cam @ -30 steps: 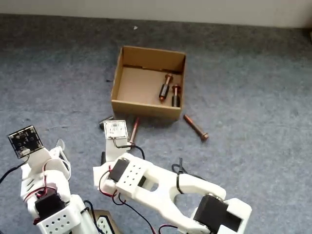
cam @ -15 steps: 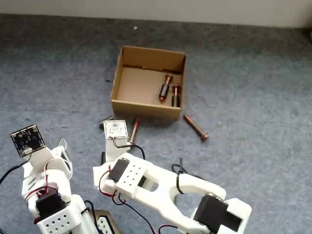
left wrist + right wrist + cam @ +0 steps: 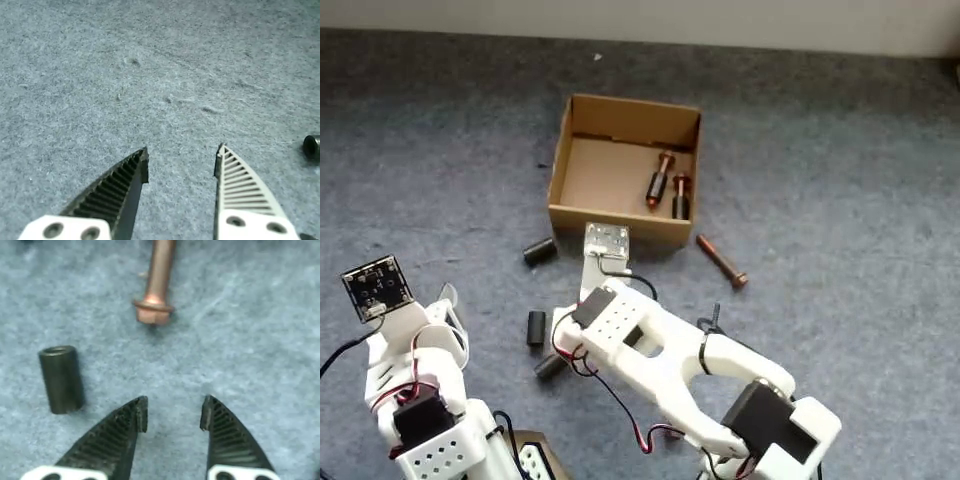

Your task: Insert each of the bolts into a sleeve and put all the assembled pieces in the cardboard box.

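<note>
Likely step: bolt (image 3: 156, 277) pickup; right fingers (image 3: 117, 432) wide, empty, near box (image 3: 610, 222) front, sleeve (image 3: 62, 379) beside; left fingers (image 3: 120, 185) wide, empty. Next: advance, close on shank.

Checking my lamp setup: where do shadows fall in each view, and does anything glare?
High view: even light, a shadow inside the cardboard box along its far wall, no glare. Right wrist view: faint shadows beside the bolt and sleeve; mild sheen on the bolt. Left wrist view: flat light on the grey surface.
</note>
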